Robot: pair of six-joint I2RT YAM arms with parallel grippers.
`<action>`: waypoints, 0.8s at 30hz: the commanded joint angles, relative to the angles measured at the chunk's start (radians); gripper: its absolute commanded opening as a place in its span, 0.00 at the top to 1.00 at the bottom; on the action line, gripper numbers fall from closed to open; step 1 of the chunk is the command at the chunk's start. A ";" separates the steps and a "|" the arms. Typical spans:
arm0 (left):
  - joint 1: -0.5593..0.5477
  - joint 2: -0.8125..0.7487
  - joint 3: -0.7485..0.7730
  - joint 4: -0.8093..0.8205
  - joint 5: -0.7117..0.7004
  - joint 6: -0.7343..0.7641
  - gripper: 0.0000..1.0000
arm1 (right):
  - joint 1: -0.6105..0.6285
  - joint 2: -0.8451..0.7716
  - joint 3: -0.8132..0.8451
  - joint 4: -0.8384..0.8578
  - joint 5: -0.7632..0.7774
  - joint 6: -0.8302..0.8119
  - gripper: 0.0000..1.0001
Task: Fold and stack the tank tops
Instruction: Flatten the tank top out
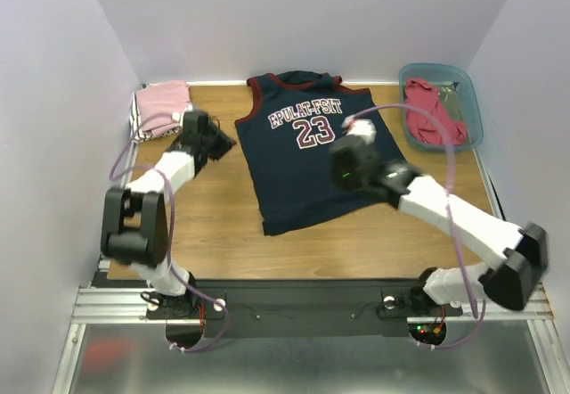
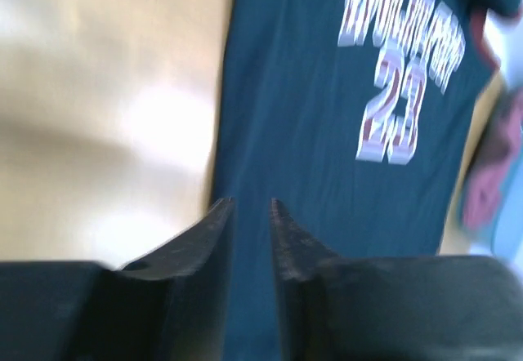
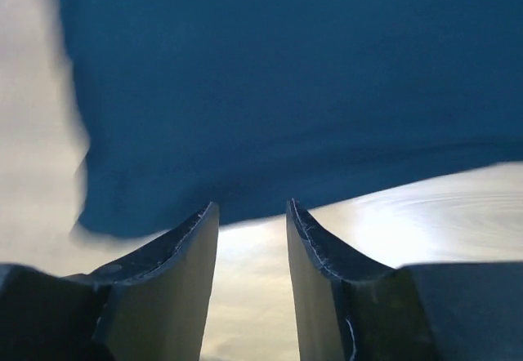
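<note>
Starting with the biggest thing, you have the wooden table (image 1: pixel 223 233) under the navy jersey (image 1: pixel 312 167). The jersey lies spread flat and face up, its maroon, white-edged "23" showing and its neck toward the far wall. The teal bin (image 1: pixel 472 113) sits to the right of the jersey's shoulders, apart from it. The pink top (image 1: pixel 160 109) lies bunched to the left of the jersey's shoulders, well apart. The red top (image 1: pixel 432 113) is crumpled inside the bin, right of the jersey. Your left gripper (image 2: pixel 250 204) hangs over the jersey's left edge, its jaws a narrow gap apart with nothing between them. Your right gripper (image 3: pixel 252 206) hangs over the jersey below the "23", its jaws parted wider and holding nothing.
</note>
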 commanded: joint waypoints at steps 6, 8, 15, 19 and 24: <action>0.023 0.470 0.528 -0.060 -0.033 0.229 0.55 | 0.558 0.369 0.158 0.077 0.190 0.194 0.50; 0.024 0.530 0.574 -0.060 -0.013 0.249 0.54 | 0.601 0.446 0.208 0.078 0.207 0.200 0.49; 0.024 0.626 0.712 -0.149 -0.039 0.312 0.54 | 0.703 0.599 0.294 0.077 0.248 0.218 0.47; 0.024 0.650 0.727 -0.157 -0.038 0.316 0.54 | 0.713 0.676 0.330 0.077 0.274 0.226 0.47; 0.024 0.662 0.715 -0.146 -0.036 0.321 0.55 | 0.713 0.753 0.365 0.077 0.328 0.241 0.47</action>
